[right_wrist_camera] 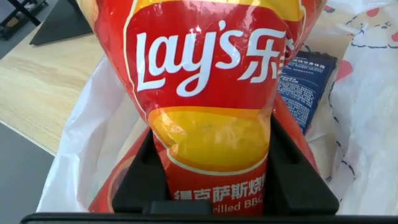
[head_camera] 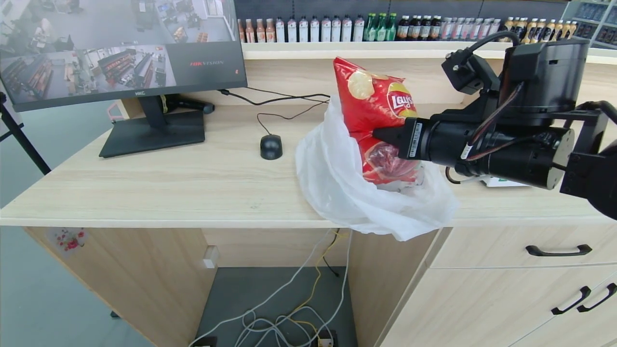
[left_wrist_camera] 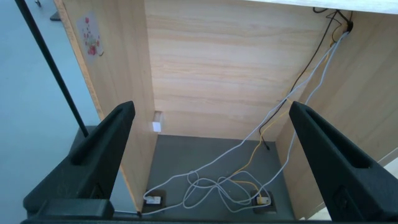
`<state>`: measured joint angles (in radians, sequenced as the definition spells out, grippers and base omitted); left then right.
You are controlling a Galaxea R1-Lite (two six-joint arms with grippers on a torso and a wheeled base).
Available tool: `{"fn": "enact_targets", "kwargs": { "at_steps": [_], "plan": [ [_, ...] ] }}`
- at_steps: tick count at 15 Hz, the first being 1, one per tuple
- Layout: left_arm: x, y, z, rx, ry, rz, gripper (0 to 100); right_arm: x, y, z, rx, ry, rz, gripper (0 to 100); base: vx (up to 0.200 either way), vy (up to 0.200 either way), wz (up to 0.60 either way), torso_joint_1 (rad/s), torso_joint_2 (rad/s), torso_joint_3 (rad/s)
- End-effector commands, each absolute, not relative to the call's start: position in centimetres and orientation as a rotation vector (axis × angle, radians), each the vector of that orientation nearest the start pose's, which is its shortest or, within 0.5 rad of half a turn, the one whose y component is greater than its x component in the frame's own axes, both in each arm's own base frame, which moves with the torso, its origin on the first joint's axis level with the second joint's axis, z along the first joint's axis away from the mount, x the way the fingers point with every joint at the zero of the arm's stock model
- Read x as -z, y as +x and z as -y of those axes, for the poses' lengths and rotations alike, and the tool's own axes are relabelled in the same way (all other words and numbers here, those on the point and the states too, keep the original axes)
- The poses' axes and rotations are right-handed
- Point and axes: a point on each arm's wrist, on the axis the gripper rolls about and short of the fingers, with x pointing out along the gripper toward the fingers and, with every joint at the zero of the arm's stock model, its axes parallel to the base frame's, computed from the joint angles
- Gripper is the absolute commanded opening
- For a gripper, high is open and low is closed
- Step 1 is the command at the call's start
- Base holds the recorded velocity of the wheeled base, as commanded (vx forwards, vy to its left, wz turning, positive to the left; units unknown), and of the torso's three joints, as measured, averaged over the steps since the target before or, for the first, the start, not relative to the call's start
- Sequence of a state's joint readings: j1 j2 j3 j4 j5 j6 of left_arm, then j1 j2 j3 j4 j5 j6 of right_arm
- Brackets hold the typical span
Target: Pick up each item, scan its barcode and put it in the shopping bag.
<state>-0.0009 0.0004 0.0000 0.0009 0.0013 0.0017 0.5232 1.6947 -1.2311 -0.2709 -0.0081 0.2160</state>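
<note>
We see the right end effector [head_camera: 388,137] coming in from the right edge of the head view, clamped on the lower half of the red chip bag [head_camera: 373,103]; in the right wrist view its two black fingers [right_wrist_camera: 144,177] press against both sides of the packet; the chip bag stands upright at centre right of the head frame, its bottom inside the mouth of the white shopping bag [head_camera: 337,193] and its top well above the rim; the shopping bag rests on the pale wooden worktop [head_camera: 168,183], with one fold drooping over the front edge; a dark blue box [right_wrist_camera: 306,78] lies inside it just beside the chip bag; the left end effector [left_wrist_camera: 211,109] hangs below worktop level with its fingers spread wide and nothing between them, facing loose cables [left_wrist_camera: 230,186] on the floor of the open recess; a black mouse [head_camera: 271,146] sits left of the shopping bag, a monitor [head_camera: 120,48] fills the upper left, and a row of bottles [head_camera: 385,28] lines the shelf along the top.
</note>
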Motion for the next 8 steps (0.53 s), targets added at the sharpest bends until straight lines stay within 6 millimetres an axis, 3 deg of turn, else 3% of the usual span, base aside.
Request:
{"fn": "enact_targets", "kwargs": {
  "at_steps": [1, 8],
  "plan": [
    [-7.5, -2.3, 0.0, -0.002, 0.002, 0.000, 100, -25.6, 29.0, -16.7, -0.483, 0.148, -0.281, 0, 0.000, 0.000, 0.00, 0.000, 0.00, 0.000],
    [-7.5, -2.3, 0.0, 0.000, 0.003, -0.002, 100, -24.3, 29.9, -17.2, -0.473, 0.147, -0.302, 0, 0.000, 0.000, 0.00, 0.000, 0.00, 0.000]
  ]
}}
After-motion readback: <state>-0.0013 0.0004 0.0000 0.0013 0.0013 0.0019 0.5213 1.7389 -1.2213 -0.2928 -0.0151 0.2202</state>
